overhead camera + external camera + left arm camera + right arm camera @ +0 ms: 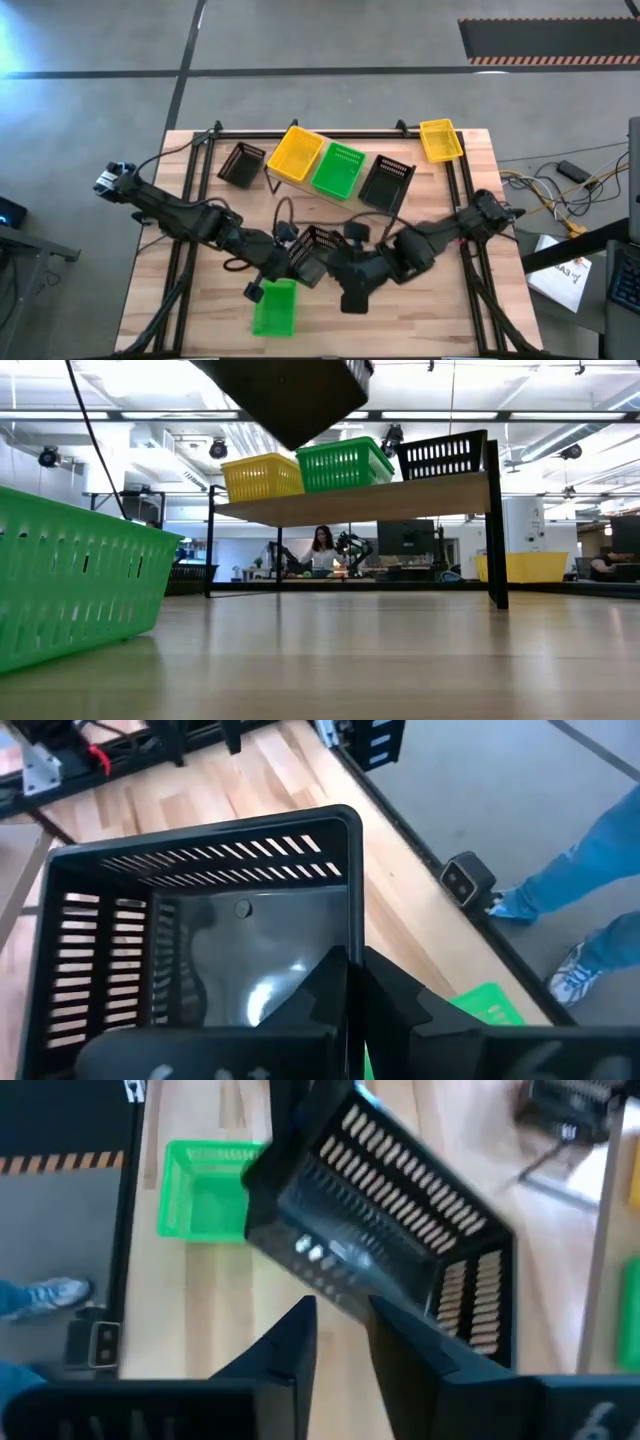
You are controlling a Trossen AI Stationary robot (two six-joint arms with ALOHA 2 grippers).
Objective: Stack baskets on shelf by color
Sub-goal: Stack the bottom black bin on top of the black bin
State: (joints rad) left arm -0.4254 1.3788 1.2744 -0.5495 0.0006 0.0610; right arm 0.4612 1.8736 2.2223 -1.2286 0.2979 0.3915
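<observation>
My left gripper is shut on a black slatted basket, which hangs tilted above the table's middle and shows at the top of the low view. My right gripper is open, its fingertips just short of that basket's rim. The shelf carries a yellow basket, a green basket and a black basket side by side, each resting on its base. A green basket sits on the tabletop near the front edge. My left gripper pinches one side wall of the black basket at its rim, one finger inside the basket and one outside. The basket is lifted clear of the table and tilted. My right gripper: I cannot tell whether its fingertips touch the basket.
A second black basket stands on the table left of the shelf, and a second yellow basket at the far right corner. A person's jeans and shoes show on the floor by the near edge. Black frame rails run along the table.
</observation>
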